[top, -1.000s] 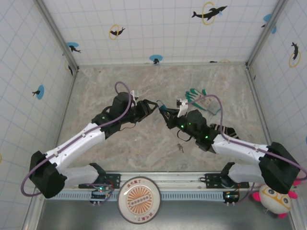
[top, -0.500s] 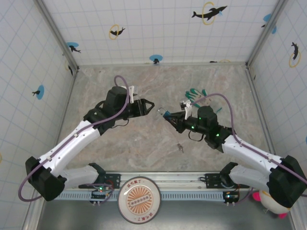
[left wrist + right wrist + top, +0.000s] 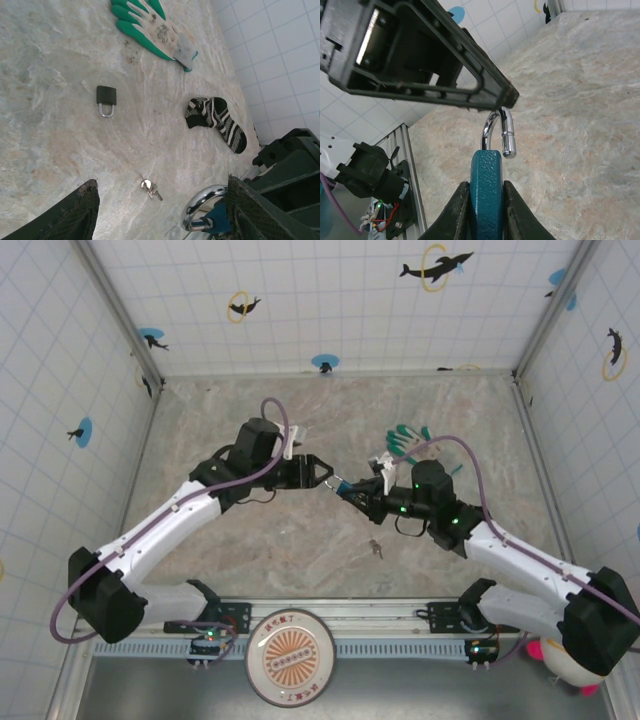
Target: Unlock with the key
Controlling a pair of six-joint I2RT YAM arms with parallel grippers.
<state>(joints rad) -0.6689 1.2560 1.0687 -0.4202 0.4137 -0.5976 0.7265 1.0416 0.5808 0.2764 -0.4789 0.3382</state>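
Observation:
My right gripper (image 3: 486, 191) is shut on a teal-blue padlock (image 3: 486, 180), held above the table with its chrome shackle (image 3: 501, 131) sprung open. My left gripper (image 3: 326, 478) meets it tip to tip at mid-table and stands open. In the left wrist view the shackle (image 3: 201, 201) sits just inside the right finger (image 3: 250, 210) of the left gripper (image 3: 161, 194). The key (image 3: 375, 548), tiny and silvery on a ring, lies loose on the marble below, untouched.
A small black padlock (image 3: 106, 97) lies shut on the marble. A green-and-white glove (image 3: 410, 445) lies at the back right, and a striped sock (image 3: 217, 124) lies nearer the right arm. Tiled walls enclose the table on three sides.
My left gripper pulled back from the teal padlock, then came in again to its shackle. The right arm shifted slightly right with the padlock in its grip. The key stayed put.

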